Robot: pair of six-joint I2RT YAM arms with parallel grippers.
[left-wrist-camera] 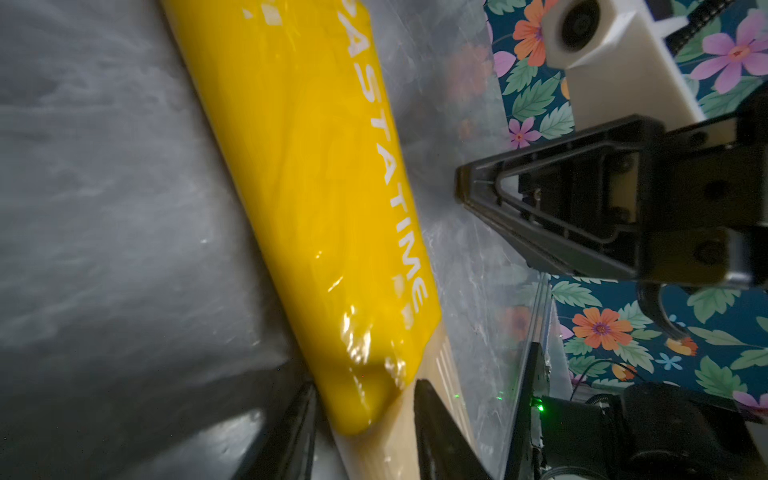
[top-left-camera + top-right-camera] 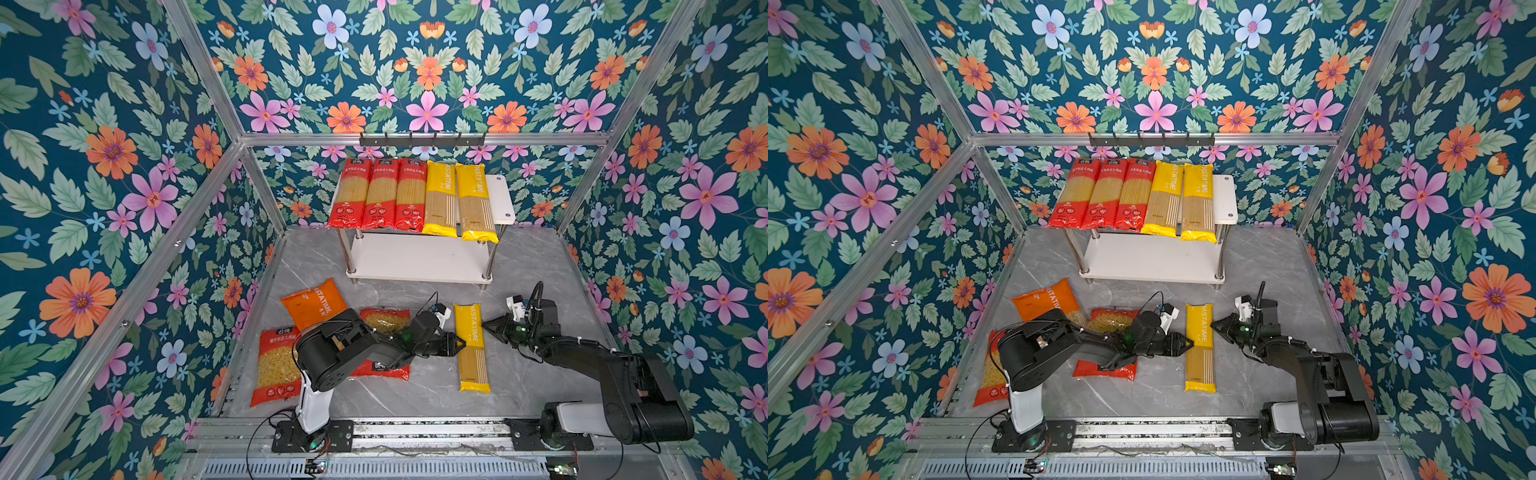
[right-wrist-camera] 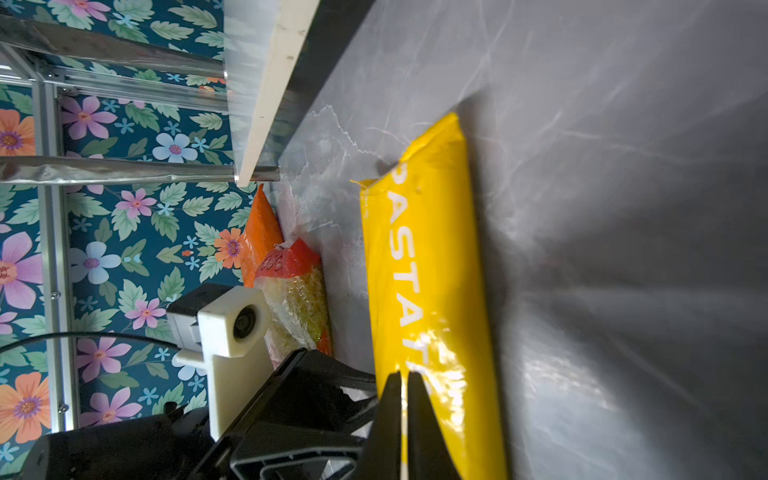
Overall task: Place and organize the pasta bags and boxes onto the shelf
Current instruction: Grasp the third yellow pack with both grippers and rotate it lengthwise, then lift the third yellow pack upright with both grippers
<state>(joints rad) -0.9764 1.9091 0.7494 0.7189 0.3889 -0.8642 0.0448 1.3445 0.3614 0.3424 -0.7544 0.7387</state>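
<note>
A yellow spaghetti pack [image 2: 471, 349] [image 1: 311, 187] lies lengthwise on the grey table in front of the shelf [image 2: 503, 195]. My left gripper [image 2: 459, 345] [image 1: 365, 384] reaches it from the left, with one finger on each side of its middle, and is part open. My right gripper [image 2: 485, 325] [image 3: 402, 376] is shut and empty, its tips just off the pack's right edge. Three red packs [image 2: 382, 195] and two yellow packs [image 2: 457, 199] lie side by side on the top board. An orange bag [image 2: 311, 303] and two red short-pasta bags [image 2: 276, 365] [image 2: 384, 320] lie at the left, one partly under my left arm.
The shelf's lower board [image 2: 419, 257] is bare, and so is the right end of the top board. A black hook rail [image 2: 422, 139] hangs on the back wall above the shelf. Floral walls close in on three sides. A metal rail [image 2: 415, 428] carries both arm bases in front.
</note>
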